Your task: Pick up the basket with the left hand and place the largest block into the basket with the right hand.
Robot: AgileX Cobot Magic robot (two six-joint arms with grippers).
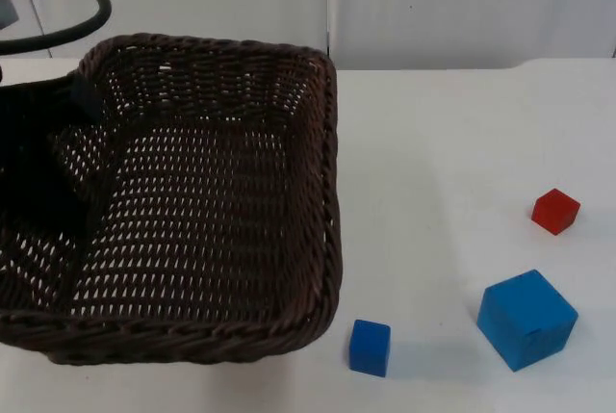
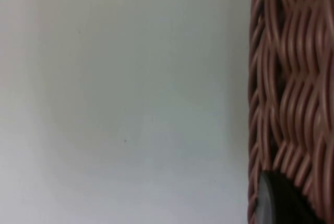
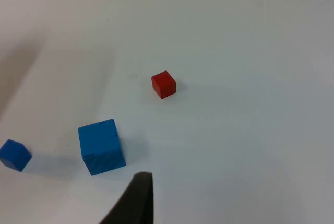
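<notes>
- Basket (image 1: 192, 201): dark brown wicker, empty, occupying the 9 o'clock half of the top view and raised toward the camera; its woven wall (image 2: 292, 88) appears close up in the left wrist view.
- Left gripper (image 2: 276, 203): at the basket's rim on the 9 o'clock side, one black fingertip against the weave; it holds the basket.
- Large blue block (image 1: 526, 320): the largest block, resting on the white tabletop (image 1: 443, 143) at about 4 o'clock from the basket, well apart from it.
- Small blue block (image 1: 370, 347): just beside the basket's near corner, at 9 o'clock from the large blue block.
- Red block (image 1: 555, 211): small, at 12 o'clock from the large blue block, apart from it.
- Right gripper (image 3: 136, 203): above the tabletop near the large blue block (image 3: 102, 146), holding nothing; whether its fingers are wide or narrow cannot be told.
</notes>
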